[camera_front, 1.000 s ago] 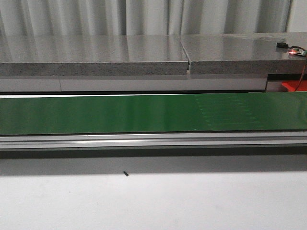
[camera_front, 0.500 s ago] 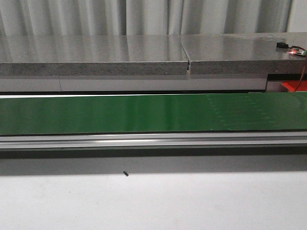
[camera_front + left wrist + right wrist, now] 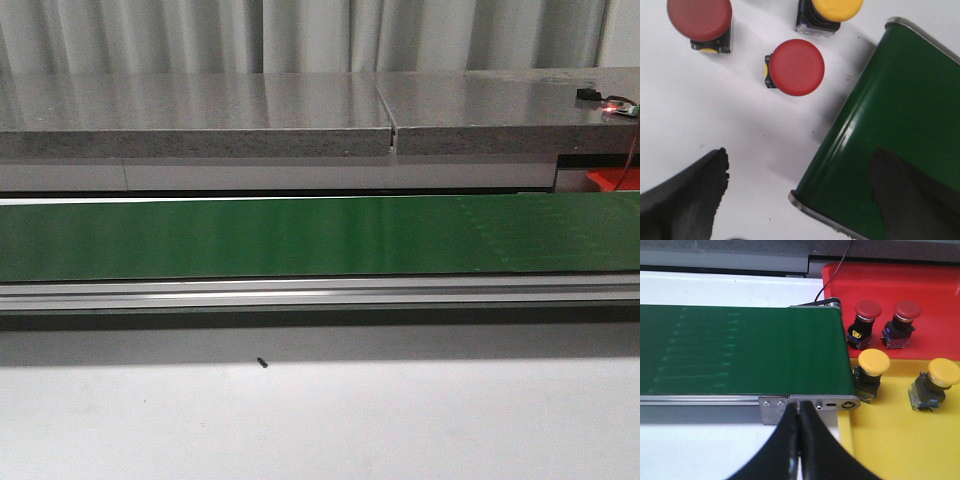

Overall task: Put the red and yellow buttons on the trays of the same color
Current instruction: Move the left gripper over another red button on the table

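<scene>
Beside the belt [image 3: 900, 135], a yellow button [image 3: 832, 12] and one red button [image 3: 700, 22] run off frame, both left fingers [image 3: 682, 200] blurred, tips cropped; red tray [image 3: 612, 180] out of frame.

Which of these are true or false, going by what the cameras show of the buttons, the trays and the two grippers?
1. Two red buttons sit on the red tray. True: one beside the other.
2. The yellow tray is empty. False: two yellow buttons stand on it.
3. The right gripper holds a button. False: its fingers are shut together on nothing.
4. The left gripper is open above the white surface. True.
5. Buttons ride the green belt in the front view. False: the belt is bare there.
6. Near the left gripper are two red buttons and one yellow. True.
</scene>
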`<act>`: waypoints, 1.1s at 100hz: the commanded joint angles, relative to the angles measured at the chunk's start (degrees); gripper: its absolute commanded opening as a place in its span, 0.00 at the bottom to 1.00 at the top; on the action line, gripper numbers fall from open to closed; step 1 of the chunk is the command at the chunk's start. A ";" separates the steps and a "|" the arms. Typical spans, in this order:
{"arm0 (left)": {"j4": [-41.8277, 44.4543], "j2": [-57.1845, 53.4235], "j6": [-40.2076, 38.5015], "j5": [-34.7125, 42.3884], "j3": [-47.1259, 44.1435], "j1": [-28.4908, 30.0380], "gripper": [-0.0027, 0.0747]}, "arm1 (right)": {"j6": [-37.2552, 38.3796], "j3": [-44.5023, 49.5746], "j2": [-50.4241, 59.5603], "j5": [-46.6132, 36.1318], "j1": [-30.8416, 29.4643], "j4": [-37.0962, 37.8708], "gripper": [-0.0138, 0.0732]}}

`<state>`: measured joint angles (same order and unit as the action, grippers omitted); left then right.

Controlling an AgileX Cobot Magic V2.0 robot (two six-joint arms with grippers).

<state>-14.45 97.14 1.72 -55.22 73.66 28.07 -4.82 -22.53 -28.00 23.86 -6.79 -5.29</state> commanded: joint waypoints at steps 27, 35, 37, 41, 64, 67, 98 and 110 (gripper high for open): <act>-3.18 6.71 -0.80 3.77 6.48 0.10 0.77 | -0.23 -1.47 0.00 -4.33 0.00 0.36 0.08; -3.32 7.79 -0.80 5.32 6.48 0.10 0.77 | -0.23 -1.47 0.00 -4.33 0.00 0.36 0.08; -3.32 8.08 -0.80 5.80 6.48 0.10 0.77 | -0.23 -1.47 0.00 -4.33 0.00 0.36 0.08; -3.32 8.37 -0.80 6.84 6.48 0.10 0.76 | -0.23 -1.47 0.00 -4.33 0.00 0.36 0.08; -3.32 9.40 -0.80 9.74 6.48 -0.26 0.47 | -0.23 -1.47 0.00 -4.33 0.00 0.36 0.08; -3.32 9.52 -0.80 10.13 6.48 -0.26 0.43 | -0.23 -1.47 0.00 -4.33 0.00 0.36 0.08; -3.39 9.14 -0.15 10.98 6.48 -0.26 0.21 | -0.23 -1.47 0.00 -4.33 0.00 0.36 0.08; -3.39 6.91 -0.05 10.36 6.35 -0.26 0.21 | -0.23 -1.47 0.00 -4.33 0.00 0.36 0.08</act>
<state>-16.54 109.07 1.56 -46.01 78.38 27.97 -4.82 -22.53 -28.00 23.86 -6.79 -5.29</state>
